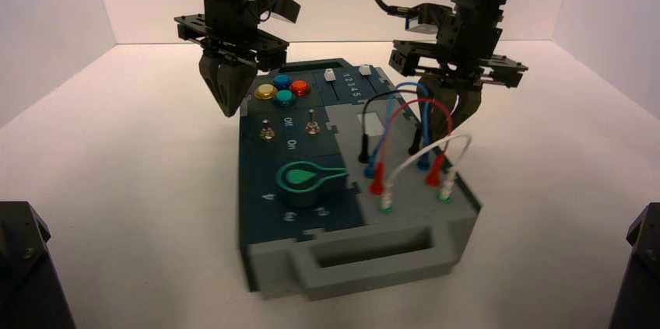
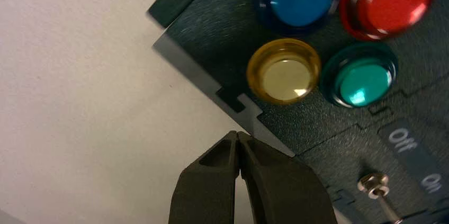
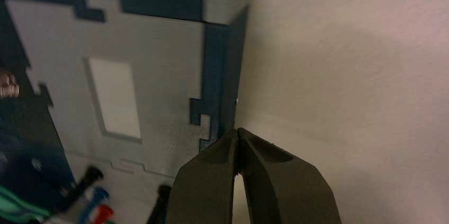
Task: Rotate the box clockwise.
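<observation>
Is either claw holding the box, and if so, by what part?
Neither holds anything: the left claw and right claw are closed, at the box's opposite long sides.

In the center of my high view the box sits turned a little on the desk. My left claw points down beside its upper-left edge, near the yellow button; my right claw is at its upper-right side, behind the wires.

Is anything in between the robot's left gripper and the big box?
Nothing visible: the left gripper is right at the edge of the box, beside the yellow button.
</observation>
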{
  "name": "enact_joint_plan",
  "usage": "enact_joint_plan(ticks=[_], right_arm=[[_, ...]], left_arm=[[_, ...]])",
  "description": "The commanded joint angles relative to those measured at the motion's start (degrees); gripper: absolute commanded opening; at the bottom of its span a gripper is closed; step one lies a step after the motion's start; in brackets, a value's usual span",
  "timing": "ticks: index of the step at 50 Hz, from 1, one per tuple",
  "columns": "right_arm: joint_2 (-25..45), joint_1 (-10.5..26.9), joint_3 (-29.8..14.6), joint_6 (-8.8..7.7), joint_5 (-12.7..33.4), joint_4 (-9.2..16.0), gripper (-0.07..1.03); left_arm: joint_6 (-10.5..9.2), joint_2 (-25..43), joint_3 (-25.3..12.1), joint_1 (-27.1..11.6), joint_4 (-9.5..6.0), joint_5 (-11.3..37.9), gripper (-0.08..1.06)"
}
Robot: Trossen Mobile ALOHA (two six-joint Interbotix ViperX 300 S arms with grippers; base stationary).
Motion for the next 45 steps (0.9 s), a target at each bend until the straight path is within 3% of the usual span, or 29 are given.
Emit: enact_joint_plan(ticks=[1, 17, 31, 45], right_arm=[[-2.46, 7.73, -0.97, -0.18, -1.67, 4.39, -0.02], [-2.72, 7.38, 1.32, 0.0, -5.01, 3.96, -0.02], [-8.0, 3.34, 2.02, 0.26, -5.1, 0.18, -0.02], [-15.73, 2.81, 2.2, 1.05, -2.29, -0.53, -0.02]], left_arm=[[0.18, -0.7, -4.04, -2.46, -1.05, -4.92, -0.03], [0.09, -4.13, -1.67, -1.93, -0.88, -5.1, -0.03], [-1.14, -18.37, 3.78, -0.44, -0.88, -4.83, -0.03], [-1.14, -28.21, 7.21, -0.18, -0.88, -2.99, -0.03]])
